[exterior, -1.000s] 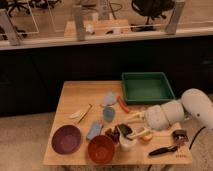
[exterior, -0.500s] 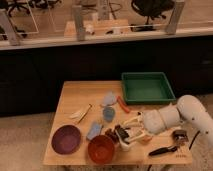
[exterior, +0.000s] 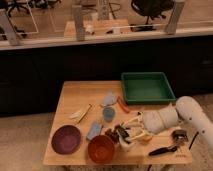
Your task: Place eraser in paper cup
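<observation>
Here the gripper, clamped on the eraser, hides most of the paper cup.

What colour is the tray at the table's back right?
Green tray, camera view; gripper is near the front edge.

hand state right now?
Hand: shut, well above the table, over the paper cup; whether it grips the eraser cannot be told.

Wooden desk with scattered tableware and tools

On it lie a green tray, purple bowl, orange-brown bowl, pale blue pad, small metal cup and black-handled tool; the pincer hovers beside the orange-brown bowl.
</observation>
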Robot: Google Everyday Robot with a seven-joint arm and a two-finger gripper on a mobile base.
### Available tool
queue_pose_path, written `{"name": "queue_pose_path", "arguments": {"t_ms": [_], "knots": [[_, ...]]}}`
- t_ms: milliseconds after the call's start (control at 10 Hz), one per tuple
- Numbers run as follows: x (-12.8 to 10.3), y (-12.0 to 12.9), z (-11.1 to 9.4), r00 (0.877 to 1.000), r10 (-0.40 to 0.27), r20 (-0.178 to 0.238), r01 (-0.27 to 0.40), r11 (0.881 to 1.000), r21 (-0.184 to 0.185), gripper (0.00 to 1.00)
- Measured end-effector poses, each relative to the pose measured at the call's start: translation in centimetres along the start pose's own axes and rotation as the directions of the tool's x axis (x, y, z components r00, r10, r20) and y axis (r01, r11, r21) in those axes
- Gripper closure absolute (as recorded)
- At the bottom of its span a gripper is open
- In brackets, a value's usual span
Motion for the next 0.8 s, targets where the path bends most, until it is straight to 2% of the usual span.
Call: {"name": "queue_pose_path", "arguments": {"t_ms": [400,500,800], "knots": [[2.0,-0.4,-0.4,1.000,0.023,0.008,-0.023,1.000,-0.005,0.81],[2.5,-0.5,-0.4,1.000,0.026,0.011,-0.026,1.000,-0.011,0.74],[3.7,-0.7,-0.3,0.999,0.034,0.040,-0.032,0.999,-0.033,0.43]]}}
